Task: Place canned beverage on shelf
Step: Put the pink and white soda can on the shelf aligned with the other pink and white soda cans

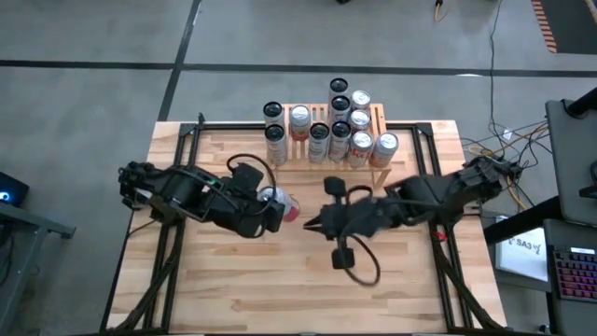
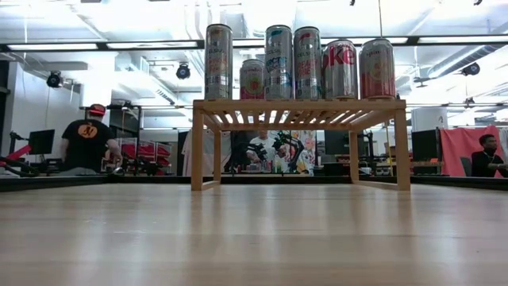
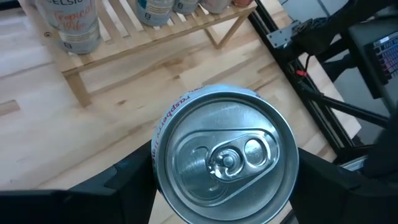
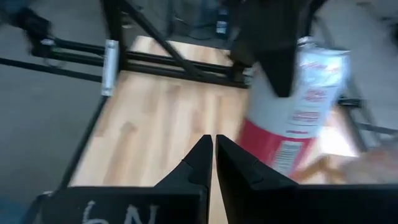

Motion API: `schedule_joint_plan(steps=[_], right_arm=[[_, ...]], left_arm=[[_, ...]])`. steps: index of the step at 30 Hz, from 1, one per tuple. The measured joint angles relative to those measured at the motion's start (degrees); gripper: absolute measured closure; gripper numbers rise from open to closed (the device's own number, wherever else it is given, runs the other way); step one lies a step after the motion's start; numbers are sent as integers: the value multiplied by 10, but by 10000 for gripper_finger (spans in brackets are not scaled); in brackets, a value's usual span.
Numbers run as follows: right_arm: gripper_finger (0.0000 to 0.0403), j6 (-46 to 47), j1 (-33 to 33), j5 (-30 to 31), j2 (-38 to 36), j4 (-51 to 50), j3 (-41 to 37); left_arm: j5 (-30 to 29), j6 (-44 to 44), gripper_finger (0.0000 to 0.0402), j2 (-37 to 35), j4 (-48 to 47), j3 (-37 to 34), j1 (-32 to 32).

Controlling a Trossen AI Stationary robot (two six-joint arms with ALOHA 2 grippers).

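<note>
**Can held by left gripper in front of the shelf; right gripper closed and empty**

A white-and-red beverage can (image 1: 281, 204) is being gripped at a tilt by the left gripper (image 1: 272, 209), whose dark fingers (image 3: 124, 180) are being pressed against opposite sides of the can body. In the left wrist view the silver lid with its pull tab is being seen from directly above, filling the space between the fingers. The can is being held over the wooden tabletop (image 1: 233, 289), near the middle of the table and in front of the shelf (image 1: 378, 174), apart from it. The can base is being held clear of the tabletop.

The shelf is being occupied by roughly ten upright cans (image 1: 329, 131), grouped across its slatted top. In the low view six of them are being shown standing in a row above the slats.

The right gripper (image 1: 317, 224) is being kept just beside the held can, its two fingers (image 4: 202, 163) pressed together with nothing between them. In the right wrist view the can is being seen just ahead of those fingertips.

People are being observed in the room beyond the table.
</note>
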Motion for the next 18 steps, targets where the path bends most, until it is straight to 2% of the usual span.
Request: schedule_joint_plan(steps=[2, 4, 10, 14, 18], right_arm=[[390, 0, -19, -47, -22, 51, -59], [390, 0, -32, -61, -44, 100, -122], [390, 4, -56, -16, -104, 264, -280], [390, 28, -59, 4, -118, 347, -317], [389, 36, -59, 6, -109, 346, -317]], left_arm=[[9, 13, 132, 0, 0, 0, 6], [22, 30, 132, 0, 0, -1, 13], [41, 53, 132, 0, 0, -2, 30], [41, 57, 132, 0, 0, -2, 37], [41, 54, 132, 0, 0, -2, 39]])
